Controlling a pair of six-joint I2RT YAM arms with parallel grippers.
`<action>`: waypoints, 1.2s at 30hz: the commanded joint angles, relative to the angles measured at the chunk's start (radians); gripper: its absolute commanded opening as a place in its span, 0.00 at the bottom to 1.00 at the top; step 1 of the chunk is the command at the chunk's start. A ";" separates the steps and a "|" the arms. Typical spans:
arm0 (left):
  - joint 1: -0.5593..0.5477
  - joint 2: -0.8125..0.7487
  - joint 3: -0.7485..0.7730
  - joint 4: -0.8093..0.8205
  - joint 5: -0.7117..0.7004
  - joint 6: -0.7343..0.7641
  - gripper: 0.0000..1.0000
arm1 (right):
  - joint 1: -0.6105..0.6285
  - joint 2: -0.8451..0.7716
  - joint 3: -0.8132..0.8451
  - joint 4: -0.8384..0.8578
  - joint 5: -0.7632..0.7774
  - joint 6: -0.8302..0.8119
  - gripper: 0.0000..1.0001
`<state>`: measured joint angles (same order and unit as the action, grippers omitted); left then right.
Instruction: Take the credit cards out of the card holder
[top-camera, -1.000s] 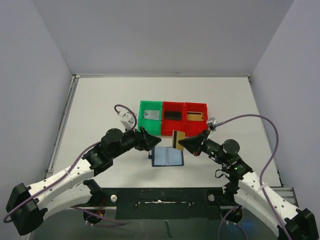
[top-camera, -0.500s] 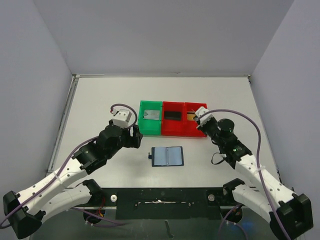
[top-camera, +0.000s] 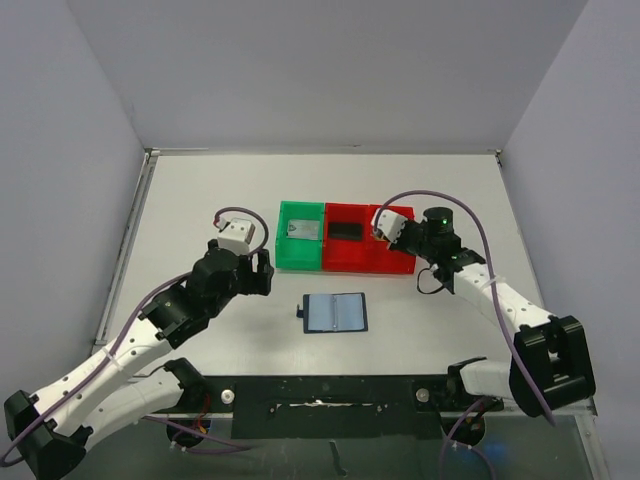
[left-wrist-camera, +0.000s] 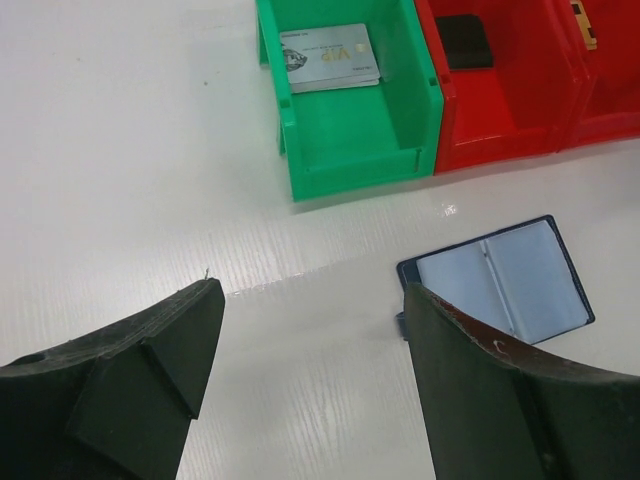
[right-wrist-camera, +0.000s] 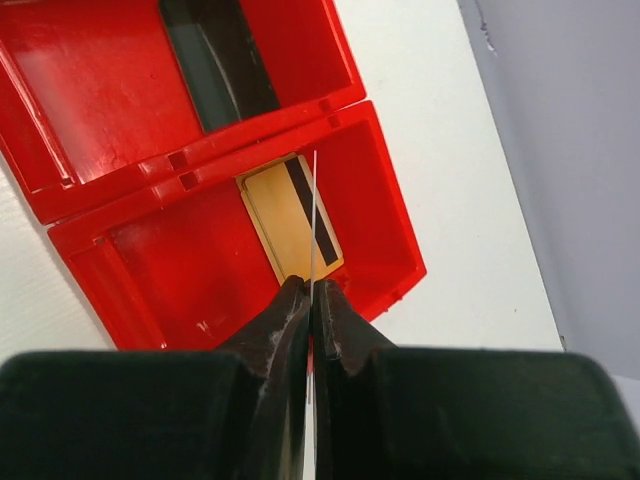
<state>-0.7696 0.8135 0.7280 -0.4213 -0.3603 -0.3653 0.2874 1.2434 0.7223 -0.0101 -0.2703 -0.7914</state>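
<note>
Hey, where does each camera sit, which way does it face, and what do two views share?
Top external: above and behind the bases, looking down on the table; both arms show.
Left wrist: on the left arm, facing down at the green tray and card holder; open left gripper frames it.
Right wrist: over the right red tray, right gripper pinching a thin card edge-on.
Shared: top and left wrist show the card holder.

glossy plastic red trays (right-wrist-camera: 150, 280) and green tray (left-wrist-camera: 350, 135); shiny table (left-wrist-camera: 130, 150); matt fingers (left-wrist-camera: 140, 370).
</note>
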 joint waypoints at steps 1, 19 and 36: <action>0.050 0.002 0.016 0.022 0.049 0.029 0.72 | -0.008 0.066 0.061 0.037 0.007 -0.089 0.00; 0.143 -0.008 0.006 0.048 0.159 0.026 0.72 | -0.004 0.356 0.224 0.089 0.128 -0.223 0.00; 0.161 -0.011 0.005 0.050 0.183 0.026 0.72 | 0.035 0.512 0.318 0.015 0.152 -0.265 0.32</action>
<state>-0.6163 0.8154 0.7242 -0.4156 -0.1970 -0.3542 0.3161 1.7828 0.9993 0.0090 -0.1078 -1.0473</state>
